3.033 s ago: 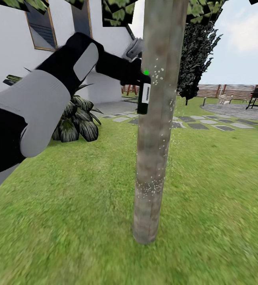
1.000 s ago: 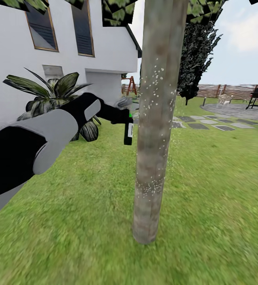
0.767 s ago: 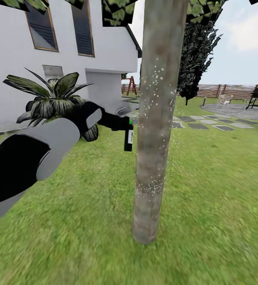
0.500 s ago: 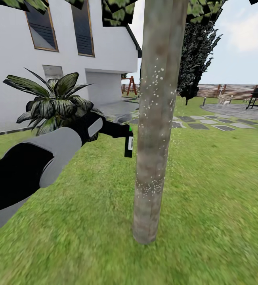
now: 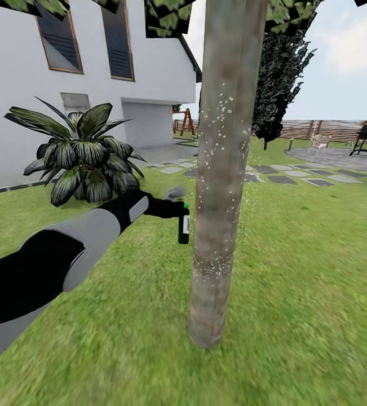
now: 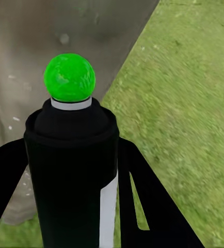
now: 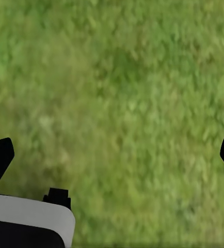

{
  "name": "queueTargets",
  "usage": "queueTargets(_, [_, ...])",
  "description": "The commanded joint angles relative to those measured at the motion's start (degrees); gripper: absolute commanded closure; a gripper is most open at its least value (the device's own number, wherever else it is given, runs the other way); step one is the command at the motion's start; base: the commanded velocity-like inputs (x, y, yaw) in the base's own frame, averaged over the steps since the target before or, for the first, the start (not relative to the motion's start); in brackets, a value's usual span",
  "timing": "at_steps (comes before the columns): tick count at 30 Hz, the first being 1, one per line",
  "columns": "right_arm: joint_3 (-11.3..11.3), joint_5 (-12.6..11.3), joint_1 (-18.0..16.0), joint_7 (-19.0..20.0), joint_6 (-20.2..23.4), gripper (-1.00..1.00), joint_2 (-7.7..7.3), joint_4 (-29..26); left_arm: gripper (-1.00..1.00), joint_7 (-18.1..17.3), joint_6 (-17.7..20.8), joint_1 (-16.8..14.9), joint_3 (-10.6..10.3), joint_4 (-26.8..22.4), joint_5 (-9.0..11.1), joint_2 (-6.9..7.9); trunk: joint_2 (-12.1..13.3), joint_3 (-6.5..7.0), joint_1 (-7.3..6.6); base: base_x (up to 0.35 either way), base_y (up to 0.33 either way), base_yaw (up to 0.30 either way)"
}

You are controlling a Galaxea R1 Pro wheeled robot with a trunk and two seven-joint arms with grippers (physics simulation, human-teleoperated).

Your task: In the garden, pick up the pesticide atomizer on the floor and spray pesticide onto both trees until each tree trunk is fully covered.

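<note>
Left gripper (image 5: 178,213) clamped on the small dark bottle-shaped pesticide atomizer (image 5: 183,225) with green dot on top, held upright just beside the thick grey-brown mottled tree trunk (image 5: 222,169).

Left wrist view: black fingers (image 6: 143,201) sit on both sides of the atomizer (image 6: 73,175), green cap toward the bark (image 6: 65,31). White pesticide specks (image 5: 217,135) dot the trunk at mid height, with another band lower down. Right gripper (image 7: 112,155): jaws spread wide apart, nothing between them, over green lawn (image 7: 122,93). Behind: white house (image 5: 20,113), spiky dark-leaved palm (image 5: 82,158), grey stepping stones (image 5: 296,179), brown slat wooden fence (image 5: 330,129).
</note>
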Motion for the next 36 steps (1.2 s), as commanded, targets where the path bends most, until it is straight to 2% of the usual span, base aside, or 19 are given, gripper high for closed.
queueTargets(1, [0.0,0.01,-0.01,0.0,0.0,-1.0,0.0,0.0,1.0,0.03,-2.44,1.27,0.28,-0.01,0.11,-0.01,-0.01,0.01,0.0,0.0,0.0,0.0])
queueTargets(3, [0.0,0.01,-0.02,-0.02,0.0,-1.0,0.0,0.0,1.0,0.05,-4.51,2.92,0.31,0.0,0.08,-0.01,-0.01,0.01,0.0,0.0,0.0,0.0])
queueTargets(8, [0.0,-0.01,-0.01,0.0,0.0,-1.0,0.0,0.0,1.0,0.17,-5.48,5.15,0.32,0.08,0.06,-0.01,-0.01,0.01,0.0,0.0,0.0,0.0])
queueTargets(19, [0.0,0.01,0.0,0.0,0.0,-1.0,0.0,0.0,1.0,0.15,-5.6,5.58,0.32,0.7,0.06,-0.01,-0.01,0.01,0.0,-0.033,0.0,0.0])
queueTargets(27, [0.0,0.01,0.0,0.0,0.0,-1.0,0.0,0.0,1.0,0.17,-7.34,7.47,0.32,0.7,0.05,-0.01,-0.01,0.01,0.0,-0.053,0.0,0.0])
queueTargets(31, [0.0,0.02,0.0,0.01,0.0,-1.0,0.0,0.0,1.0,0.3,-7.41,9.22,0.32,0.7,-0.02,-0.01,-0.01,0.01,0.0,-0.002,0.0,0.0])
queueTargets(36, [0.0,0.0,-0.01,0.01,0.0,-1.0,0.0,0.0,1.0,0.58,-7.46,12.89,0.32,0.7,-0.11,-0.01,-0.01,0.01,0.0,0.0,0.0,0.0])
